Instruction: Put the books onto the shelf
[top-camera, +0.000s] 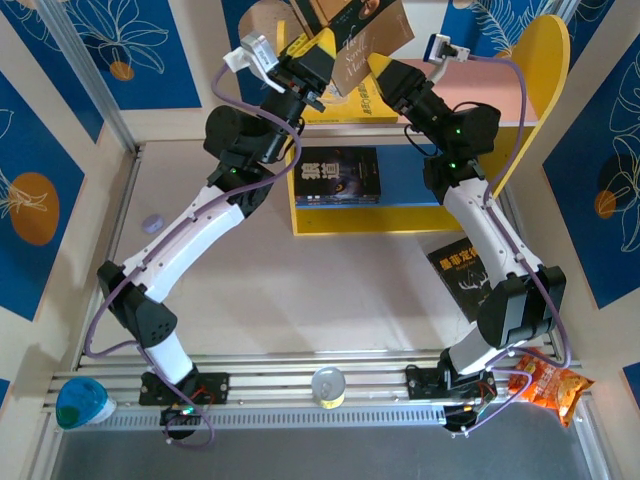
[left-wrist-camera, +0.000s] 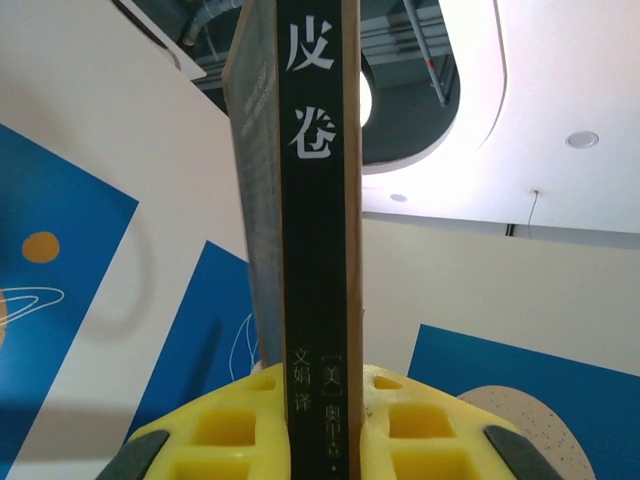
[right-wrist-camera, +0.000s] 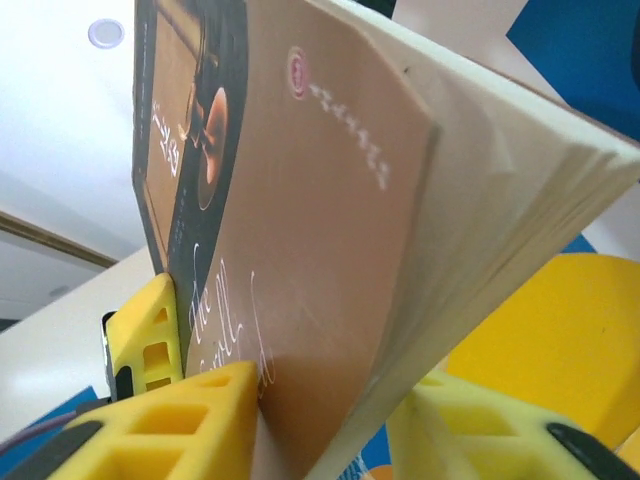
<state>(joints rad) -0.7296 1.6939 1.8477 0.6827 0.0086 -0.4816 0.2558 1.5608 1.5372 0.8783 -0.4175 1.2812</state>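
Only the left hand is clamped on one tan book (top-camera: 365, 30), held in the air at 12 o'clock of the top view, over the shelf (top-camera: 545, 70). From above I see its tan cover facing up toward the camera. The upper edge is cut by the frame, so I cannot tell the long axis there.

Left hand (top-camera: 318, 55): it grips the book's 8 o'clock side in the top view. In the left wrist view the hand (left-wrist-camera: 320, 430) has its yellow fingers (left-wrist-camera: 230, 430) closed narrow on the book (left-wrist-camera: 315, 200). The black spine rises straight from 6 to 12 o'clock, with its white title running along that line.

Right hand (top-camera: 375, 72): it is closing on the book's 4 o'clock corner in the top view. In the right wrist view this hand (right-wrist-camera: 330, 430) has the book (right-wrist-camera: 320, 250) between its still open fingers (right-wrist-camera: 200, 420). The book leans from 6 toward 11 o'clock, with the page block facing 2 o'clock.

Shelf contents:
- A yellow book (top-camera: 345, 108) lies flat on the pink board (top-camera: 495, 85), directly below the two hands.
- A black book (top-camera: 337, 177) lies flat in the blue lower tier (top-camera: 420, 190).

A second black book (top-camera: 462, 275) lies on the desk (top-camera: 300, 290) at 4 o'clock of the shelf, partly under the right arm. A snack bag (top-camera: 548, 385) sits at 5 o'clock, by the right base.
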